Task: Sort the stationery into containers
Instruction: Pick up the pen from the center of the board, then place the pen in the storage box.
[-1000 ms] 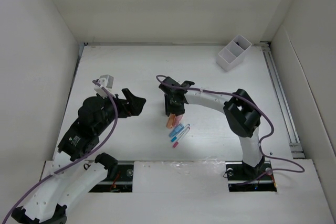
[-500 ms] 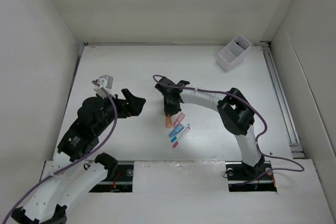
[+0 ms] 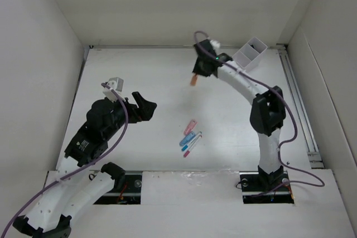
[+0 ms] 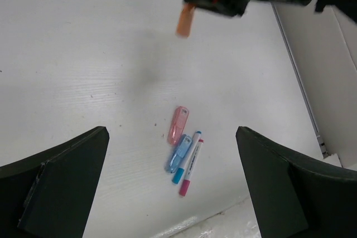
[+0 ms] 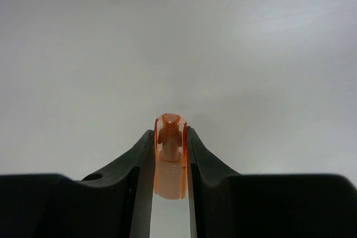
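My right gripper is shut on a short orange piece and holds it high above the table, left of the white three-compartment box. The orange piece sits clamped between the fingers in the right wrist view, and it shows in the left wrist view. A pink piece, a blue piece and two thin white pens lie together mid-table; they also show in the left wrist view. My left gripper is open and empty, left of them.
White walls enclose the table on three sides. A metal rail runs along the right edge. The box stands in the far right corner.
My right gripper has lifted the orange piece off the table beside the cluster and carried it up and to the far right, toward the box. The left arm has barely moved.
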You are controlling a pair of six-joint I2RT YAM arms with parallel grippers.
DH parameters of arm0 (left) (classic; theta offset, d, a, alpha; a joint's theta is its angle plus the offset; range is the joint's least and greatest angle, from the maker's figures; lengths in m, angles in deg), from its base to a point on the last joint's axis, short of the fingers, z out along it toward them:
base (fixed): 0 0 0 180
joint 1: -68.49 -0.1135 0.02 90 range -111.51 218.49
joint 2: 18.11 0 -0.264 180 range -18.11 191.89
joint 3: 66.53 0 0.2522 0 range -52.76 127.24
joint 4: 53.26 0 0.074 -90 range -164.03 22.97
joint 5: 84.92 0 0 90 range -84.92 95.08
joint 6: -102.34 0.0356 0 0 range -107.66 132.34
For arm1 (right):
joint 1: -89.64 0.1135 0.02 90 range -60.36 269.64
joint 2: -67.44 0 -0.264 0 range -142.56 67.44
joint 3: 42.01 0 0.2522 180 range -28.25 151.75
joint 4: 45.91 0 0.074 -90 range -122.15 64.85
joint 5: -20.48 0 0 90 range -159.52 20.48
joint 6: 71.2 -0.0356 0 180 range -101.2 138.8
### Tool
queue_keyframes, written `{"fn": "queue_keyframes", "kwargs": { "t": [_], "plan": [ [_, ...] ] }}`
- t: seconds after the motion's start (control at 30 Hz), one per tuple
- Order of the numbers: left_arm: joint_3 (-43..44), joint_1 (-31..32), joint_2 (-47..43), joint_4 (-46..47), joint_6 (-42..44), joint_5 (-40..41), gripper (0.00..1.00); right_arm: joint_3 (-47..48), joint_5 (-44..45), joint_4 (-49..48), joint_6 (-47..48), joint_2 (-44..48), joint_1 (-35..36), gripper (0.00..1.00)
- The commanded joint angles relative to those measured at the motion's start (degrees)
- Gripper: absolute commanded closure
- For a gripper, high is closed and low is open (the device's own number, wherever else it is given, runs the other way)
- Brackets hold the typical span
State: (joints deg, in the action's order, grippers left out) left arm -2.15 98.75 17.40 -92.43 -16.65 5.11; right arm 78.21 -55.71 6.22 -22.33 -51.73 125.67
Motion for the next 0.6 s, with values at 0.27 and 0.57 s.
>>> {"fn": "queue_keyframes", "kwargs": {
  "t": [0.27,0.57],
  "plan": [
    [0.0,-0.1,4.1,7.5,0.6,0.2,0.0,13.1,23.7,-21.4,13.9,-3.7,-27.2,0.94],
    [0.0,-0.1,6.6,9.2,0.6,0.8,0.0,19.1,30.9,-31.3,23.6,-13.6,-30.1,0.94]
  ]
}}
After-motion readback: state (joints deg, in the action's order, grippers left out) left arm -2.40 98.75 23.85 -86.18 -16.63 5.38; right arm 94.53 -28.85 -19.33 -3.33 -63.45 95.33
